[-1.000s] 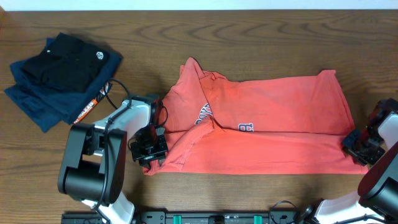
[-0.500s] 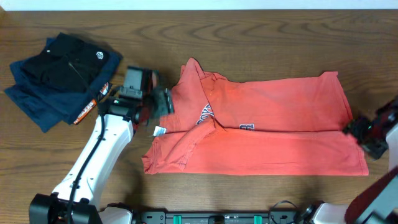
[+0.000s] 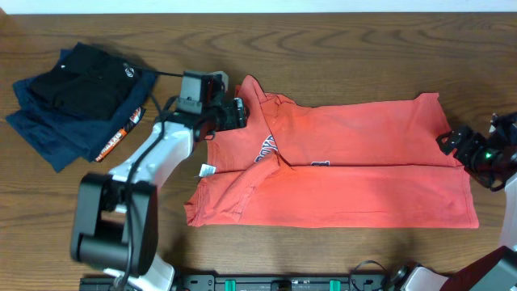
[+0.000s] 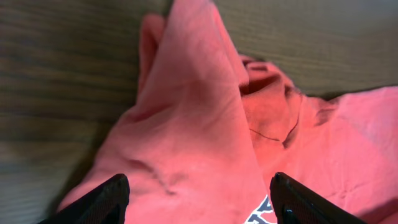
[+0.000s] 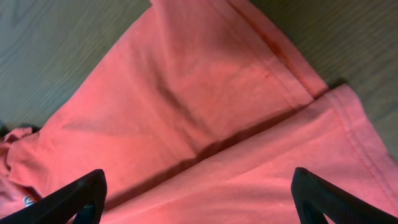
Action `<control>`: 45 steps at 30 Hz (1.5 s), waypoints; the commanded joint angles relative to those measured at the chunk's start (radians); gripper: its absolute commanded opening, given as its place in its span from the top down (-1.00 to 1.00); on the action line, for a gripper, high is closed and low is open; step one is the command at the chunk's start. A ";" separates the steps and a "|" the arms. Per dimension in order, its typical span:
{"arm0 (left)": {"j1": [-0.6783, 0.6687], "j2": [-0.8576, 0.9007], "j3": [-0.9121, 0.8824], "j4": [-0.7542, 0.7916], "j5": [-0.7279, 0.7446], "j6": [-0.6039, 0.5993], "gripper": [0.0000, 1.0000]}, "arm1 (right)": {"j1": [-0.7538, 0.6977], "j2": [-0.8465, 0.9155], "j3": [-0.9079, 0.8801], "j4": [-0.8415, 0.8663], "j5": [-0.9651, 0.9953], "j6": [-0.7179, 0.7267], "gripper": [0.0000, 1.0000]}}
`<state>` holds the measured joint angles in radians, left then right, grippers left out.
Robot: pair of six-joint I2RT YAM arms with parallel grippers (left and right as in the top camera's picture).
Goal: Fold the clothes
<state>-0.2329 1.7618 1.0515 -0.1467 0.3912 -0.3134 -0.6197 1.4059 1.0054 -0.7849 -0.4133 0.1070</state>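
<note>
Across the middle of the wooden table (image 3: 339, 56) you've got the coral-red T-shirt (image 3: 363, 190), with its long axis running left to right in the overhead view. The collar end points to the left of the frame and the hem is on the right. It looks doubled over lengthwise, with a crease along the middle. The navy-and-white lettering (image 3: 266, 149) peeks out by that crease, left of centre. A little white neck tag (image 3: 207, 170) sticks out on the left side.

The left arm reaches up from the lower left, angled up and to the right. The left gripper (image 3: 233, 113) sits over the shirt's upper left corner, by the collar. On its wrist cam the fingers (image 4: 106, 199) are spread wide, with just red fabric below and nothing pinched. Can't tell if the tips touch the cloth.

The right gripper (image 3: 456, 147) is at the right edge of the frame, by the middle of the hem, pointing left. Its fingers (image 5: 74, 196) are splayed wide too, gripping nothing.

Some folded navy and black garments (image 3: 73, 101) sit in the upper left, apart from the shirt.
</note>
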 commanded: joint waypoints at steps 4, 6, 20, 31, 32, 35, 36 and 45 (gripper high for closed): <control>-0.014 0.101 0.193 -0.149 -0.034 0.043 -0.44 | 0.035 0.000 0.008 -0.004 0.039 -0.019 -0.82; -0.010 0.108 0.211 -0.252 -0.081 0.043 -0.39 | 0.036 0.000 0.008 -0.014 0.077 -0.019 -0.83; -0.009 0.107 0.163 -0.564 -0.201 0.024 -0.15 | 0.036 0.006 0.008 -0.029 0.130 -0.019 -0.74; -0.009 0.107 0.128 -0.507 -0.188 0.024 -0.15 | 0.121 0.119 0.008 0.043 0.126 -0.060 -0.01; -0.009 0.107 0.128 -0.503 -0.178 0.024 -0.15 | 0.132 0.145 0.008 0.074 0.133 -0.060 0.00; -0.009 0.107 0.128 -0.498 -0.163 0.024 -0.18 | 0.152 0.207 0.008 0.144 0.176 -0.059 0.07; -0.009 0.107 0.128 -0.498 -0.162 0.024 -0.18 | 0.156 0.226 0.008 0.159 0.198 -0.055 0.09; -0.009 0.108 0.128 -0.495 -0.156 -0.002 -0.29 | 0.156 0.403 0.008 0.192 0.331 -0.034 0.21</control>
<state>-0.2451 1.8576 1.1851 -0.6456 0.2329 -0.2958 -0.4717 1.7683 1.0054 -0.5968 -0.1280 0.0639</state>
